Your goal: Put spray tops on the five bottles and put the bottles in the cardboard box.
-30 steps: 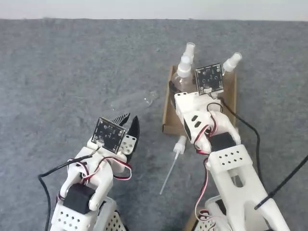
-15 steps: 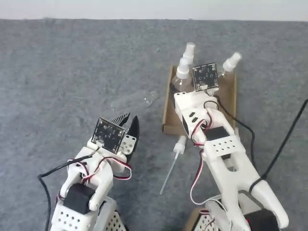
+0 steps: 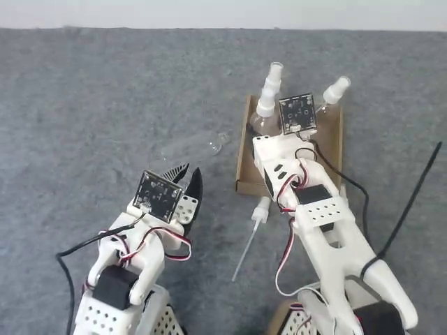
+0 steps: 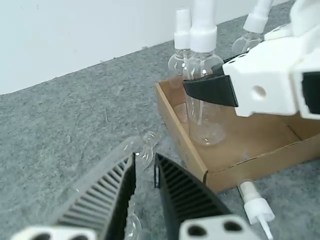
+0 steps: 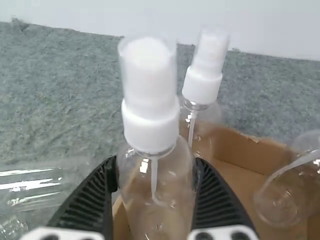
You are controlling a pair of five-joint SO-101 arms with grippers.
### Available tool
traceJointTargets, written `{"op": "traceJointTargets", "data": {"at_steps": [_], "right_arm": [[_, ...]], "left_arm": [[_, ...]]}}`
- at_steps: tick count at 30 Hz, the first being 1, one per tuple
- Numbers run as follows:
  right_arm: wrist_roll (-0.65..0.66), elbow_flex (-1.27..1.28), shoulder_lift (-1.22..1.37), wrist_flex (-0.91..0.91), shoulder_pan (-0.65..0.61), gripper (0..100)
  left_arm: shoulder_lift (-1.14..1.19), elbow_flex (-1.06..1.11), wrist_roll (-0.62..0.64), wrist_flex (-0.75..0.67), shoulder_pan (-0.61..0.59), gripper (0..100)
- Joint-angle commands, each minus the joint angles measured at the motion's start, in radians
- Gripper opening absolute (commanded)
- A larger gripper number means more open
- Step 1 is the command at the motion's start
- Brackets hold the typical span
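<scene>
The cardboard box [image 3: 242,162] lies right of centre. My right gripper [image 3: 269,125] is shut on a clear bottle [image 3: 265,108] with a white spray top, which stands in the box's near-left part; the fingers [image 5: 95,200] press both its sides. Two more topped bottles [image 3: 274,73] [image 3: 335,89] stand at the box's far end. A clear bottle without a top [image 3: 192,146] lies on its side on the carpet left of the box. My left gripper [image 3: 188,172] hovers just short of it, closed on another clear bottle without a top. A loose spray top [image 3: 260,211] with its tube lies before the box.
Grey carpet covers the table, with a white wall along the far edge. The box's near wall [image 4: 220,172] stands between the loose spray top [image 4: 255,202] and the bottles. Black cables trail from both arms near the front.
The right arm's wrist shifted slightly left, and the held bottle's top now sits a little nearer in the box. The left arm and the lying bottle have not moved.
</scene>
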Motion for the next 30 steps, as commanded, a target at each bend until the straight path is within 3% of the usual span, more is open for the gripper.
{"op": "traceJointTargets", "data": {"at_steps": [1, 12, 30], "right_arm": [[-0.014, 0.017, -0.007, -0.084, 0.005, 0.6], [-0.011, 0.021, 0.143, -0.217, 0.012, 0.6], [-0.005, 0.055, 0.151, -0.213, 0.010, 1.1]], "left_arm": [[-0.015, -0.007, -0.008, -0.025, 0.000, 5], [-0.015, -0.007, -0.008, -0.025, 0.000, 5], [-0.015, -0.005, -0.008, -0.025, 0.000, 5]]}}
